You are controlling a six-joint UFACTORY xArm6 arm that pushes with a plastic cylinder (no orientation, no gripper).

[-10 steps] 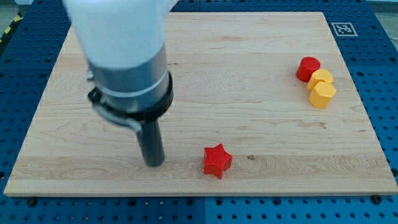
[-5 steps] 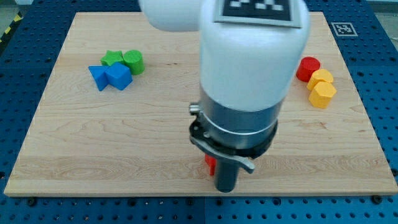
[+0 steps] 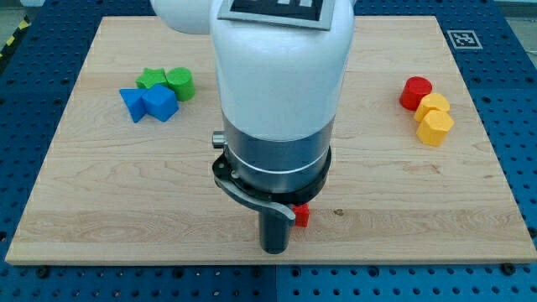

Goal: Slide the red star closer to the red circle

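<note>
The red star lies near the board's bottom edge, mostly hidden behind my arm; only a small red corner shows at the rod's right. My tip rests on the board just left of and below that corner, touching or nearly touching the star. The red circle stands far off at the view's upper right, next to two yellow blocks.
Two yellow blocks sit just below and right of the red circle. Two green blocks and two blue blocks cluster at the upper left. The wooden board's bottom edge runs close under my tip.
My arm swung from the star's left across to its front right, then back left. The tip now stands at the star's lower left, and the star is almost wholly hidden.
</note>
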